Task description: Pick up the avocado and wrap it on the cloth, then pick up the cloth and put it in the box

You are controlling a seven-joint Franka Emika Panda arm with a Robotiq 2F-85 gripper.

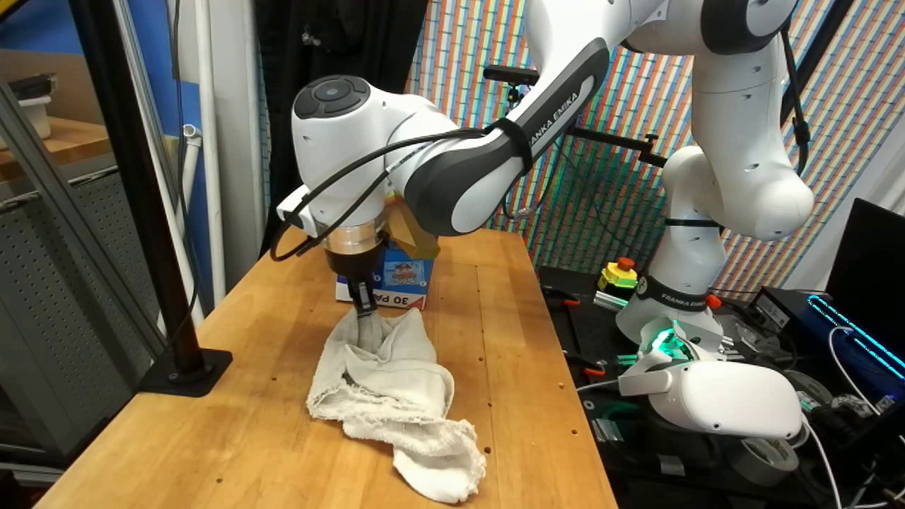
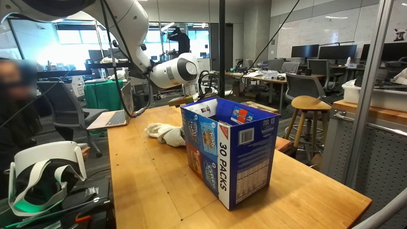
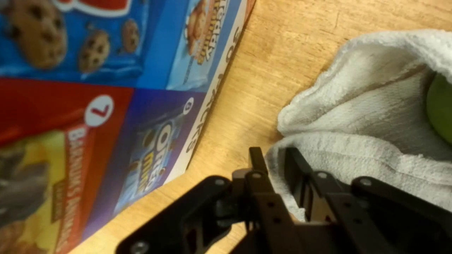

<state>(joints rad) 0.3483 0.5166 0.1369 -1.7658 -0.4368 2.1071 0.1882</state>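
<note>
So the claw (image 3: pixel 273 155) was down at the box end of the cloth (image 1: pixel 396 382), jaws a narrow gap apart with an edge of the cloth between them. Couldn't say whether that was a proper pinch or just loose — too blurry in there. The avocado (image 3: pixel 439 109) was sitting on the cloth at the right edge of the wrist view, cut off by the frame and partly under a fold; neither exterior view showed it.

The bit that mattered IMO: the avocado lay on the side of the claw away from the box (image 2: pixel 203 143), and the box stood just beside the claw. The cloth's long axis ran away from the box too, down the table (image 1: pixel 269 452). So my guess is the wrap called for bringing that edge away from the box and over the avocado — swinging the other way could've bumped the box. Wrapping looked only part done.
</note>
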